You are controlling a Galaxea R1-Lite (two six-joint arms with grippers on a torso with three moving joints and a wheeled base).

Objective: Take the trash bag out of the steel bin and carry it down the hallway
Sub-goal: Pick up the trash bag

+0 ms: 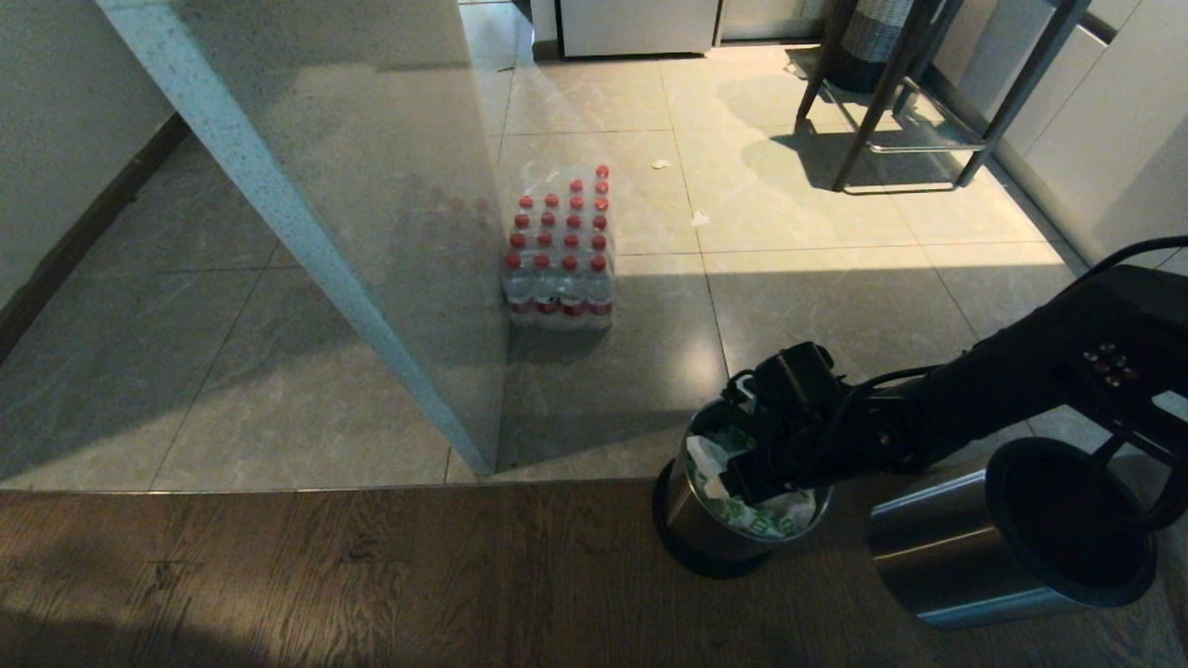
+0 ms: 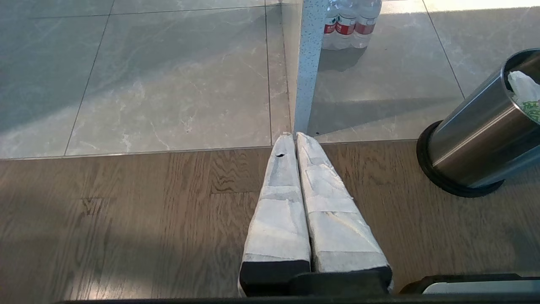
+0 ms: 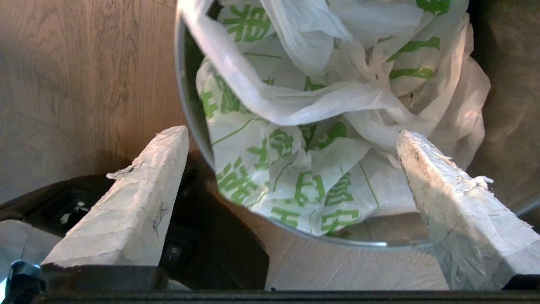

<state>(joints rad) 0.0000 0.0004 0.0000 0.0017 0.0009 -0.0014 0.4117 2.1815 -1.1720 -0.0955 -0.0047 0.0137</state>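
- A wood-plank floor (image 1: pixel 278 575) meets grey marbled tiles (image 1: pixel 817 306); a white speckled partition (image 1: pixel 306 232) rises from the seam between them.
- A shrink-wrapped pack of red-capped water bottles (image 1: pixel 560 250) stands on the tiles beside the partition, and a dark-legged stool (image 1: pixel 914 93) stands farther back.
- A second steel can (image 1: pixel 1012 543) stands upright just right of the steel bin (image 1: pixel 691 520).
- The steel bin stands upright on the wood, with the trash bag (image 3: pixel 303 139) crumpled inside it.
- The right gripper (image 3: pixel 291 139) hangs over the bin's mouth, fingers spread wide on either side of the bag, holding nothing.
- The left gripper (image 2: pixel 295 137) is well left of the bin, high over the wood, fingers pressed together.
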